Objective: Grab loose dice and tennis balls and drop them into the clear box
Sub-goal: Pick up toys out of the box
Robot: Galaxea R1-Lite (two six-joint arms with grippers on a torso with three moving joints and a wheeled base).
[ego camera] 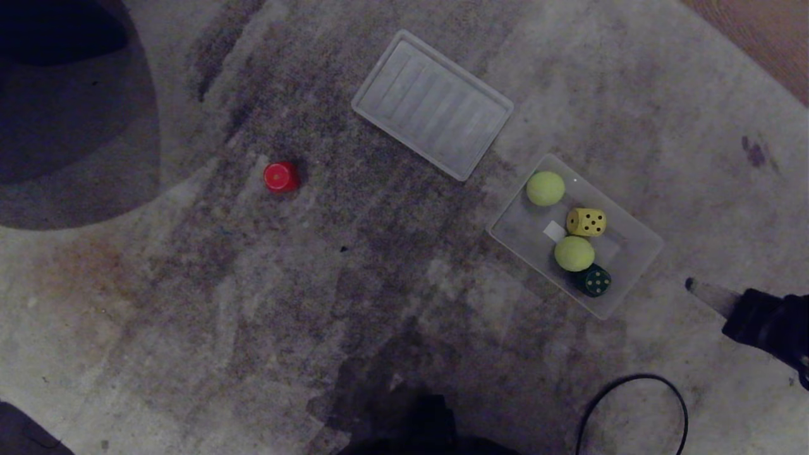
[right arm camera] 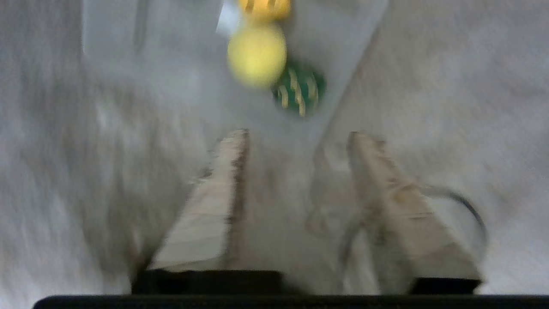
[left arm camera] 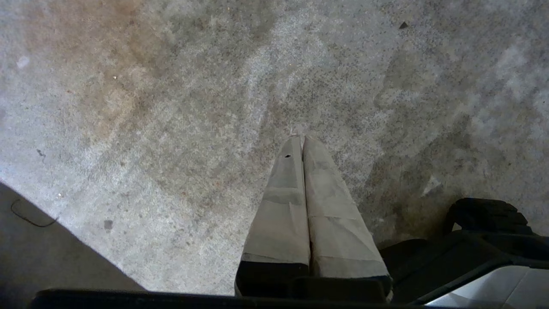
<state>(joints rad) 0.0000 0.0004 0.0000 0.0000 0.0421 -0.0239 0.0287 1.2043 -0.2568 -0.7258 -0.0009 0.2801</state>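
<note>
Lying slantwise on carpet, clear box (ego camera: 632,237) long axis diagonal, right claw (right arm camera: 296,135) parted, empty

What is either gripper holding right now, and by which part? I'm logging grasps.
Nothing. The right gripper has its fingers apart and empty, short of the clear box; the left gripper is shut on nothing.

— Where's the right arm?
— Low at the right edge of the head view, its right gripper (right arm camera: 296,137) pointing left, fingers (right arm camera: 223,171) spread with a clear gap and nothing between them.
— And the left?
— The left gripper (left arm camera: 303,139) aims down, its fingers (left arm camera: 283,201) pressed flat together, empty.
</note>
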